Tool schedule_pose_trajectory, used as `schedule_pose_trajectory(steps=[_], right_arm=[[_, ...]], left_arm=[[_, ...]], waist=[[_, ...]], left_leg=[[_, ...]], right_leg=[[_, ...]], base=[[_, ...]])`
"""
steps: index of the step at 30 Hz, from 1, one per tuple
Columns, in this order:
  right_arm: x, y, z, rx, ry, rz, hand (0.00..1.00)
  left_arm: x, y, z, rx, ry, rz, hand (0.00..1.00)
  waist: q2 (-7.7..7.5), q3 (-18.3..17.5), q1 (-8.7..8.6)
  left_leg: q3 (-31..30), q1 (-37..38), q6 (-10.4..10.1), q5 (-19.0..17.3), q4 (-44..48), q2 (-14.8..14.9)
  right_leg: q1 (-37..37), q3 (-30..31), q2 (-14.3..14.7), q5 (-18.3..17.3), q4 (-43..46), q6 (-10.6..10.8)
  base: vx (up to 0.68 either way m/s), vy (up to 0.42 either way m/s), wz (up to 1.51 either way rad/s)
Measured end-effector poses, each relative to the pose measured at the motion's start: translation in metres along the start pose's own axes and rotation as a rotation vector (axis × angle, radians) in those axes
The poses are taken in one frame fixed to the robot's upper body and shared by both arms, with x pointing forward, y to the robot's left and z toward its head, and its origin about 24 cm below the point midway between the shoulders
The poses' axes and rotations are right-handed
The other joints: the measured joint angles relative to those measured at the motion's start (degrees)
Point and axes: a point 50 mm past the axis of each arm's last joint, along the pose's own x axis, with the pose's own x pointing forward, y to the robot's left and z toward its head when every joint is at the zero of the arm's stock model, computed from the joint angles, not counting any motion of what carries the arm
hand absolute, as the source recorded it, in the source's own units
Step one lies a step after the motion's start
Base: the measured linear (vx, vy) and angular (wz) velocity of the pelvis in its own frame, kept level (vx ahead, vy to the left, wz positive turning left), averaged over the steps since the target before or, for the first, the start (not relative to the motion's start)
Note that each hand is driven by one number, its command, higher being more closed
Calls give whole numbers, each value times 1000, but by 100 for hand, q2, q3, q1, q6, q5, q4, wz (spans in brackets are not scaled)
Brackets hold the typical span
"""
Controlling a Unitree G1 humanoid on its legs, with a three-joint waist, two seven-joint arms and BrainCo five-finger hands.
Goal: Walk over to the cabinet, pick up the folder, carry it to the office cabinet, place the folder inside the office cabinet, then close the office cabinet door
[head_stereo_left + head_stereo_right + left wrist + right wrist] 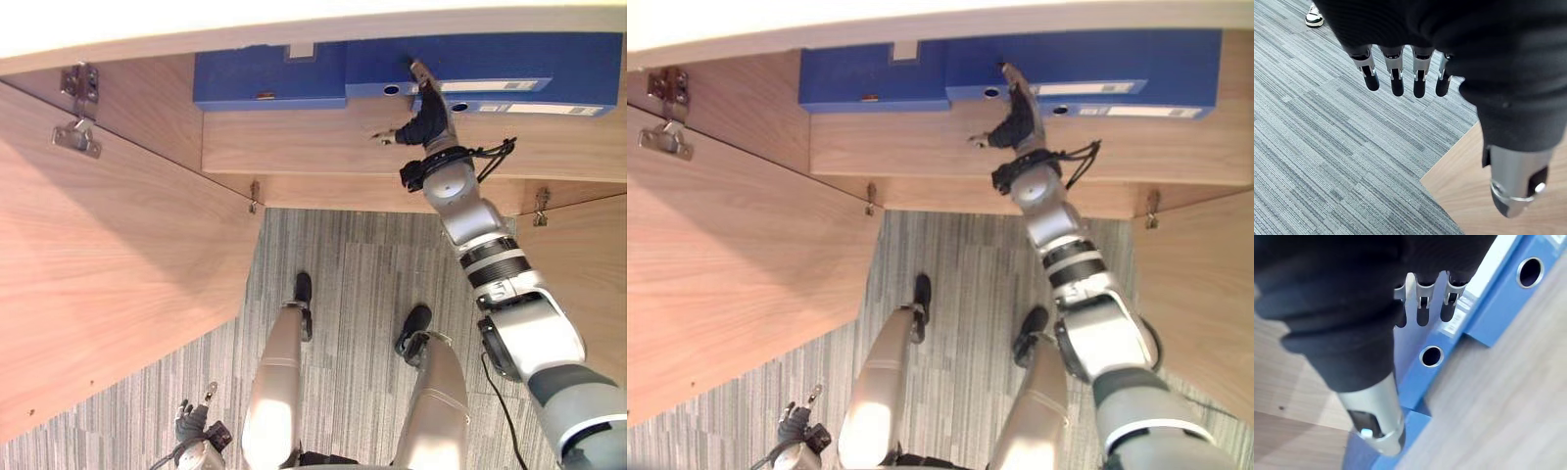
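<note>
Your right hand, fingers straight and thumb spread, touches the middle folder of three blue folders on the cabinet shelf at 12 o'clock. Your left hand hangs at 7 o'clock, fingers loose.

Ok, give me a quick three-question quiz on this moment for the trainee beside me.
1. True or false: the right hand is up at the blue folders lying on the shelf.
2. The left hand hangs over: A) the carpet, B) the shelf, C) a folder.
3. Fill in: both cabinet doors stand ____.
Key: 1 true; 2 A; 3 open.
</note>
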Motion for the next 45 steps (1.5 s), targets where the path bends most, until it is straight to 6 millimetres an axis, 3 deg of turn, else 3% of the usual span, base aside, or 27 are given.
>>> schedule_pose_trajectory(steps=[4, 18, 24, 28, 31, 36, 40, 45], right_arm=[[-1, 2, -17, -6, 82, 16, 0], [-5, 14, -31, 88, 178, 13, 0], [-14, 0, -60, 151, 275, -50, 0], [-21, -26, -82, 173, 336, -127, 0], [-29, -34, -96, 190, 376, -155, 0], [-36, -38, -107, 234, 418, -173, 0], [-41, -54, -121, 357, 480, -274, 0], [-41, -68, -120, 334, 470, -318, 0]], left_arm=[[1, 4, -2, -5, 10, 16, 0], [1, 9, -5, -13, 28, 37, 0], [0, 11, -11, -6, 52, 45, 0], [0, 12, -12, -4, 59, 48, 0], [1, 15, -11, -1, 56, 54, 0], [4, 19, -6, 7, 44, 61, 0], [4, 20, -5, 1, 41, 57, 0], [5, 18, -4, -1, 38, 49, 0]], waist=[[-2, 1, -5], [-63, 9, -63], [-167, 3, -129], [-202, 21, -196], [-262, 56, -272], [-287, 69, -367], [-309, 83, -399], [-337, 100, -401]], left_leg=[[6, 25, 5, 29, -69, 16], [83, 126, 32, 91, -239, 76], [127, 226, 15, 134, -333, 96], [126, 231, 5, 141, -322, 106], [186, 285, 10, 137, -318, 117], [293, 302, 40, 79, -233, 200], [319, 301, 54, 51, -191, 203], [340, 294, 57, 19, -120, 214]], right_leg=[[42, 0, 48, 63, -125, 8], [156, 1, 124, 230, -422, 16], [188, 32, 141, 256, -479, -2], [185, 68, 195, 288, -502, -6], [185, 151, 225, 321, -521, 1], [159, 254, 299, 387, -563, -4], [150, 294, 304, 406, -562, 12], [133, 309, 308, 411, -552, 14]], base=[[1, 13, -2], [-2, 22, -3], [-2, 7, -4], [-9, 16, -5], [-8, 24, -10], [-14, 27, -16], [-9, 19, -6], [2, 27, -3]])
